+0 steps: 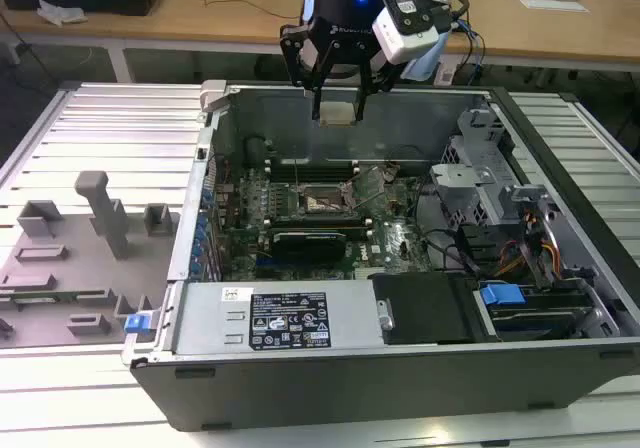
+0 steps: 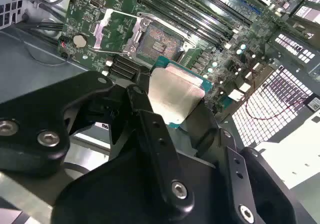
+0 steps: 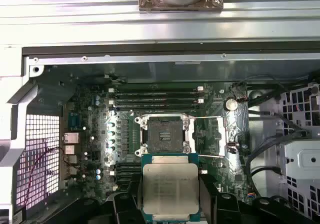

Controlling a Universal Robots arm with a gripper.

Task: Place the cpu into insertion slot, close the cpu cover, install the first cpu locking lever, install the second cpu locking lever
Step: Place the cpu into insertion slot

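In the exterior view, the gripper (image 1: 338,106) hangs over the far wall of the open computer case (image 1: 400,383), which stands on a ribbed worktop (image 1: 90,118). Its fingers are clamped on the cpu (image 1: 338,115), held flat and well above the motherboard (image 1: 385,238).

In the second wrist view, black fingers (image 2: 145,115) pinch the cpu (image 2: 175,95) by two opposite edges. Beyond it lies the bare socket (image 2: 157,44), with the cpu cover (image 2: 98,34) swung open beside it.

In the first wrist view, the cpu (image 3: 170,186) sits short of the socket (image 3: 163,134), pale top facing up. The cpu cover (image 3: 222,134) lies folded back beside the socket.
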